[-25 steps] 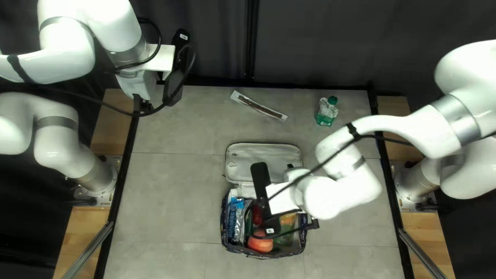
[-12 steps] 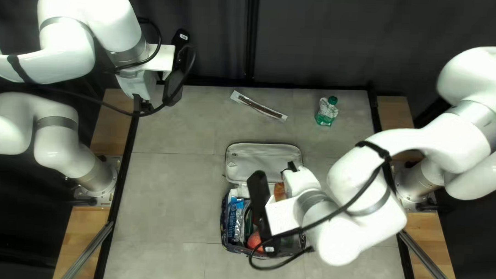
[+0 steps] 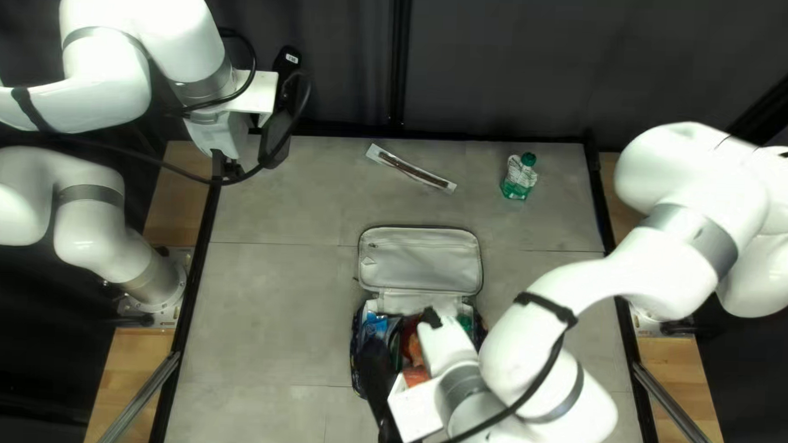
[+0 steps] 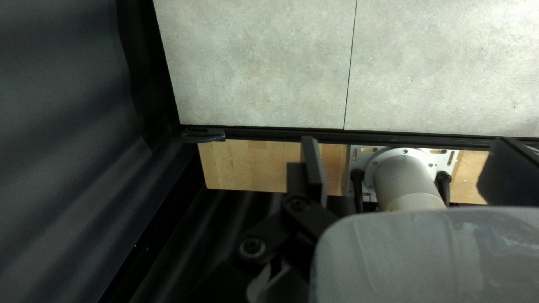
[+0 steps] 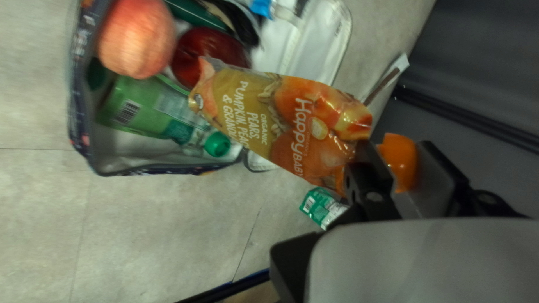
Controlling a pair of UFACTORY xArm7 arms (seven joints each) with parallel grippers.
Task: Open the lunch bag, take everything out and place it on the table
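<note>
The lunch bag (image 3: 362, 377) lies unzipped near the table's front, its pale lid (image 3: 421, 258) flipped back. My right gripper (image 5: 398, 164) is shut on the orange cap of an orange food pouch (image 5: 278, 122), which hangs above and beside the bag (image 5: 80, 126). Inside the bag lie a pink apple (image 5: 137, 38), a red apple (image 5: 208, 46) and a green bottle (image 5: 147, 109). A blue wrapped bar (image 3: 372, 329) stands along the bag's left wall. My left gripper (image 4: 408, 168) is open and holds nothing, raised over the table's far left corner.
A long wrapped stick (image 3: 411, 168) and a green-and-white pouch (image 3: 518, 177) lie on the table near the far edge. My right arm (image 3: 545, 397) covers the front right of the table. Black rails (image 3: 192, 273) run along the table's sides.
My right arm has swung toward the near edge and drawn the orange pouch up out of the bag. The left arm has not moved.
</note>
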